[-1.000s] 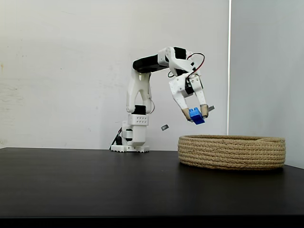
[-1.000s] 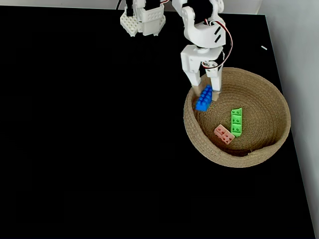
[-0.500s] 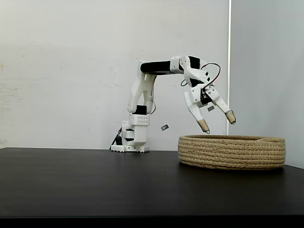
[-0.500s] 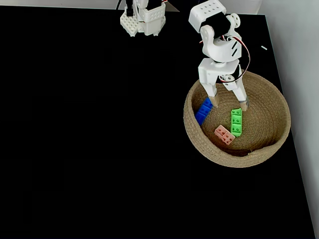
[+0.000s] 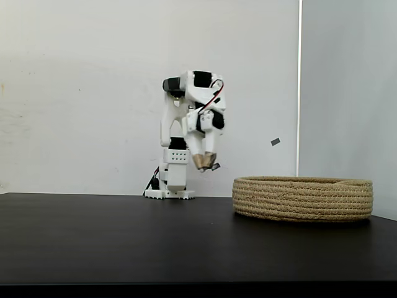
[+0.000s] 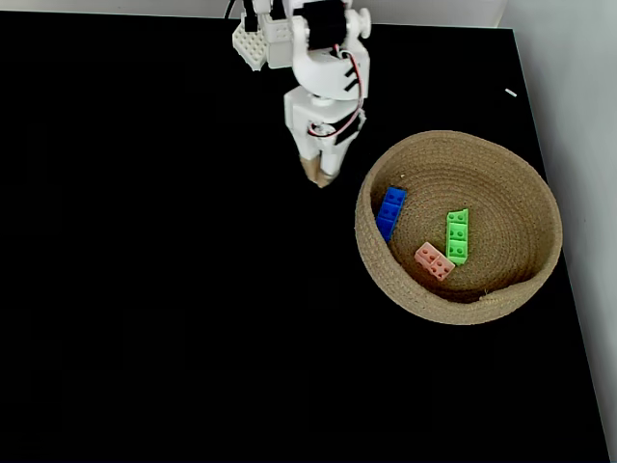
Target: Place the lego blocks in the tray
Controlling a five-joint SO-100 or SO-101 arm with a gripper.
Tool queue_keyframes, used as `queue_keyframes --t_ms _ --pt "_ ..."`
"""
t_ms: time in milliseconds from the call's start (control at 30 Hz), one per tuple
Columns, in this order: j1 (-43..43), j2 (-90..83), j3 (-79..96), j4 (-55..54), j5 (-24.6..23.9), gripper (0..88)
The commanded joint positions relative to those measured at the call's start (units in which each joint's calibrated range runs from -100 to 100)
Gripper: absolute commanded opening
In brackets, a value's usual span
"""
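Observation:
Three lego blocks lie inside the tray (image 6: 521,183), a round coiled rope basket: a blue one (image 6: 390,208) near its left wall, a green one (image 6: 457,235) in the middle, and a pink one (image 6: 434,260) below them. From the side, the tray (image 5: 303,198) hides the blocks behind its wall. My gripper (image 6: 319,176) hangs shut and empty, fingertips down, above the black table left of the tray. In the side fixed view, the gripper (image 5: 203,162) is folded back close to the arm's base, well clear of the tray.
The arm's white base (image 6: 272,43) stands at the table's far edge. The black table (image 6: 145,289) stretches wide to the left and front of the tray. A pale wall (image 5: 87,93) stands behind, and the table's right edge runs close to the tray.
One second ago I held the blue block over the tray; then the jaws opened and it dropped inside. Since then the arm has pulled back left toward its base and the gripper has shut.

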State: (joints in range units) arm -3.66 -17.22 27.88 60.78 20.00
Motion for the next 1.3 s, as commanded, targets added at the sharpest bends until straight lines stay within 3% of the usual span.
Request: queue_keyframes --t_ms 0,667,800,1000,1100,1267 --pt "4.2 -15.8 15.2 -0.5 3.4 0.0" --pt "2.3 -65.9 70.2 -5.3 20.2 0.0" --pt "1.4 -72.6 72.1 -0.4 21.1 0.0" --pt "1.9 -78.4 72.1 12.6 27.4 0.0" --pt "1.9 -80.7 72.1 13.4 32.0 0.0" --pt "2.4 -81.0 72.1 13.4 31.8 0.0"
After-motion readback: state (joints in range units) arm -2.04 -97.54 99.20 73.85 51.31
